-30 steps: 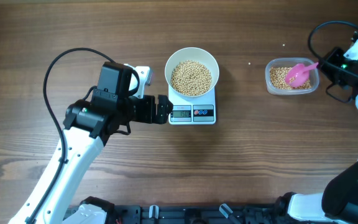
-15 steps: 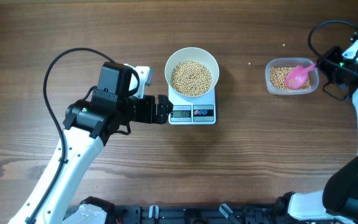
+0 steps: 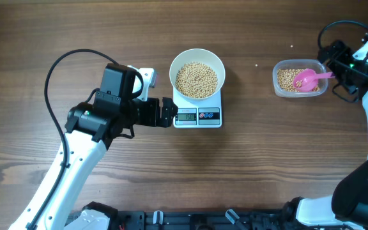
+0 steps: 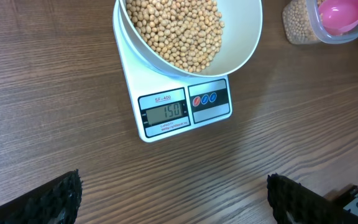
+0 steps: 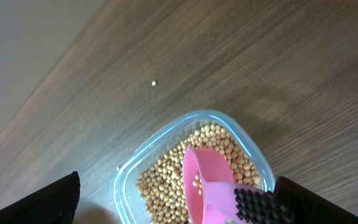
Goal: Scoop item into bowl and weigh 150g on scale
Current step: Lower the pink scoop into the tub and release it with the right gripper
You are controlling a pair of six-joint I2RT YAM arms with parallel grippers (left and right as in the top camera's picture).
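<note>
Whereas the pink scoop (image 3: 308, 79) was being pinched by its handle a second ago, it is now being left lying in the clear tub (image 3: 276, 80) at the upper right of the overhead frame, with its handle swung toward the right edge and a few beans resting in its cup. In the right wrist view the right gripper (image 5: 160, 199) is being shown with its fingers spread wide, one pad (image 5: 253, 200) just at the handle and nothing clamped. The left gripper (image 3: 169, 112) is being held as before, spread and empty, just left of the scale (image 3: 197, 117). The item (image 3: 196, 79) is being carried heaped in the white bowl (image 3: 174, 71), which is being borne on the scale at the centre of the frame. The display (image 4: 164, 112) is being read as the weight asked for, so the release is being judged as the end of scooping, with only the arms' withdrawal being left
</note>
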